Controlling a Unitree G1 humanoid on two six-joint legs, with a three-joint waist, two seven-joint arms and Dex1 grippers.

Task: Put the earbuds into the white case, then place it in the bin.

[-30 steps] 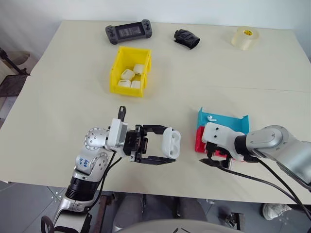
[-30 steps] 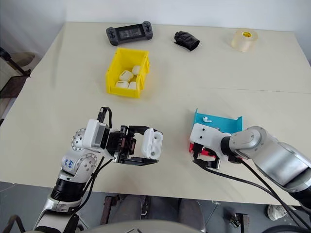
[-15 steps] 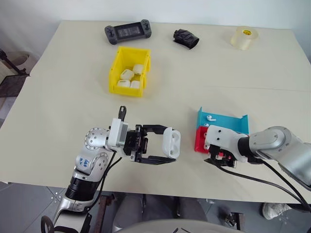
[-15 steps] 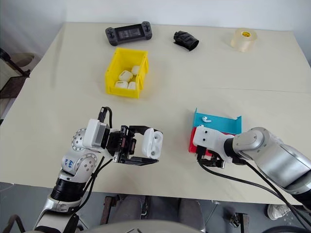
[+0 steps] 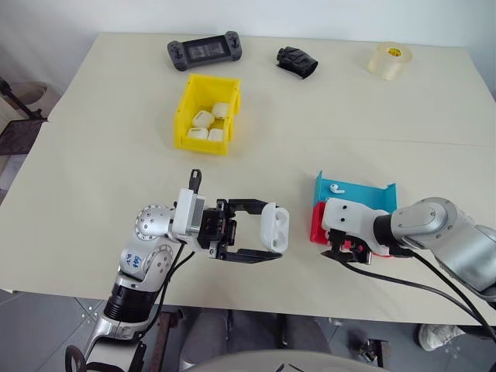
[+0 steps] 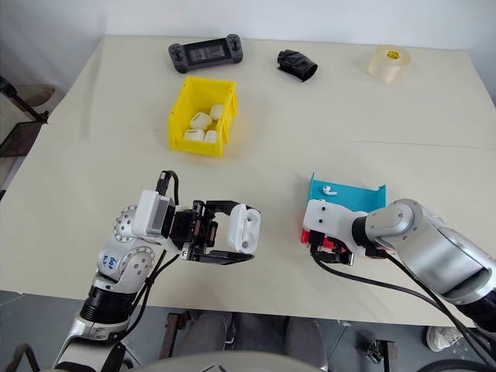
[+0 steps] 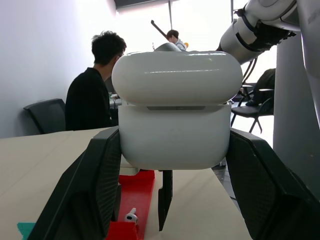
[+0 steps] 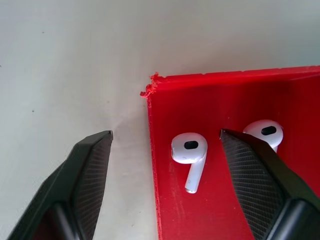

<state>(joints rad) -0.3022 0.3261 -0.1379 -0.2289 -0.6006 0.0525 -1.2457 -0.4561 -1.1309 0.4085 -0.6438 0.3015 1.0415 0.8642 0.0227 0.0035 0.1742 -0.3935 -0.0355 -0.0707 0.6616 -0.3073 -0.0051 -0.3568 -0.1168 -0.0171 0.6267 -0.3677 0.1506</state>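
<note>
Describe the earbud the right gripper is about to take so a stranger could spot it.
On the table's near right, a red tray sits in front of a blue one. Two earbuds lie in it; the target earbud lies between the open right gripper, nearer the tray's chipped corner.

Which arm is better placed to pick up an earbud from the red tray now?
Right. The right gripper hangs open over the red tray, an earbud between its fingers; the left gripper holds the white case.

Left gripper held level in front of the torso, pointing toward the right arm, black fingers clamped on the sides of the white case. Right gripper angled steeply downward to the right of the white case, fingers spread apart, an earbud between them.
</note>
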